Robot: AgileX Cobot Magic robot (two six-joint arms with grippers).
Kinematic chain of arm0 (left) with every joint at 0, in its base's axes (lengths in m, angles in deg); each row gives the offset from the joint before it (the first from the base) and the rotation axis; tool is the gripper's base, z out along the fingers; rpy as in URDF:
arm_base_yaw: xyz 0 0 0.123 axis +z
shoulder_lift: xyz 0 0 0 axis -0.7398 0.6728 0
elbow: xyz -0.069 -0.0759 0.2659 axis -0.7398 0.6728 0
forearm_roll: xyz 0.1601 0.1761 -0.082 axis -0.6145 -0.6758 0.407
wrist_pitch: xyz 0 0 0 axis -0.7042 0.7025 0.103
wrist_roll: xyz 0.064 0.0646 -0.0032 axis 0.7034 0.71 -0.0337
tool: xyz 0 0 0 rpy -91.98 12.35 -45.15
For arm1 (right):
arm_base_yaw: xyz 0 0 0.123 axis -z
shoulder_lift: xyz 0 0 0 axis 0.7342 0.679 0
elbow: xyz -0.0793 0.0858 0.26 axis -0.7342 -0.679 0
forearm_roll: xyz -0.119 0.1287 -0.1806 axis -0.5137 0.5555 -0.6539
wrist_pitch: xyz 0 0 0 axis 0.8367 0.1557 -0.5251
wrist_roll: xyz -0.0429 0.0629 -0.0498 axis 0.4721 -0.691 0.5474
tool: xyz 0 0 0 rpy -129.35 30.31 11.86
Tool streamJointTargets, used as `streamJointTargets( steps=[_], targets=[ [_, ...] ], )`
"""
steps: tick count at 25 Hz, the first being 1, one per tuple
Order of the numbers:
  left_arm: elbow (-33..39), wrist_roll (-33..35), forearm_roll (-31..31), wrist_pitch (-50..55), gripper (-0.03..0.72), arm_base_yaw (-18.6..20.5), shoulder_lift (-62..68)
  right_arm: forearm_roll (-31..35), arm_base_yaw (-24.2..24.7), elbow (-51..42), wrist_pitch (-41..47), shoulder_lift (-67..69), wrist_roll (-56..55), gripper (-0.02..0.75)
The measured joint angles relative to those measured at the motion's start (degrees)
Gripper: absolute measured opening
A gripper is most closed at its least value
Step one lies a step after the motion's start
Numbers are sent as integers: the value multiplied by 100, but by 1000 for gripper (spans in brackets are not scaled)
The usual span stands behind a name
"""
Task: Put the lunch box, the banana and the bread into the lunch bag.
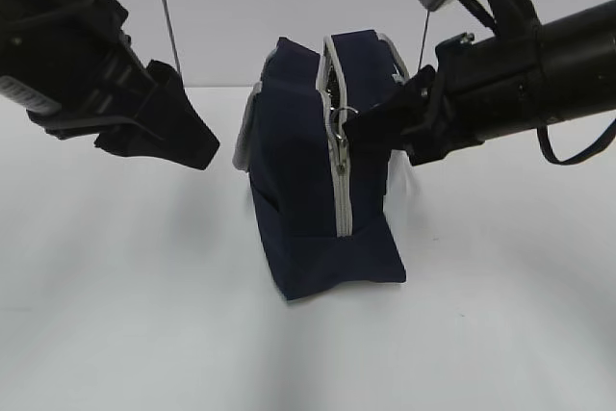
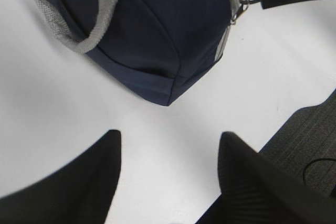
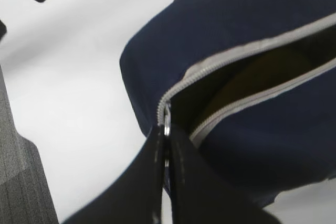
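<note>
A: Start on the left. What is the left claw (image 1: pixel 183 146) doing?

B: It hangs above the white worktop (image 1: pixel 115 315), left of the lunch bag (image 1: pixel 308 199) and apart from it. Its jaws stand partly spread, and there's nothing between them but bare worktop in its own wrist view.

A: And the bag itself?

B: It stands upright in the middle of the worktop, navy, with a grey strap handle (image 2: pixel 102 9) draped over its side. The grey zipper (image 1: pixel 339 185) is closed down the end facing us and parted along the top. Through that gap the right wrist view shows something yellow-brown inside (image 3: pixel 252 77); I can't tell whether it's the banana or the bread. The lunch box isn't visible anywhere.

A: The right side?

B: The right claw (image 3: pixel 166 129) is pressed fully together on the zipper's metal pull (image 1: pixel 339 115), near the top of the bag's end.

A: How do you expect the bag to handle?

B: Soft fabric, probably light, so it'll likely sag or drag along if the pull is tugged. The pull is small, smooth metal and could slip out. I'd steady the bag by its cloth or handle with the free claw while the zipper runs.
</note>
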State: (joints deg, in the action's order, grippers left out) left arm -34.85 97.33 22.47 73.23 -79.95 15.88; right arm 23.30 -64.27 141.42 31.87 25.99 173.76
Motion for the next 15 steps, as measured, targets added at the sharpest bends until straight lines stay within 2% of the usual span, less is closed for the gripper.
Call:
streamJointTargets(
  steps=[6, 15],
  targets=[
    [0, 41, 33, -195, 414, 0, 0, -24, 0, 315, 39, 0, -67, -16],
    [0, 545, 638, -539, 414, 0, 0, 97, 0, 512, -367, 0, -204, -16]
  ],
)
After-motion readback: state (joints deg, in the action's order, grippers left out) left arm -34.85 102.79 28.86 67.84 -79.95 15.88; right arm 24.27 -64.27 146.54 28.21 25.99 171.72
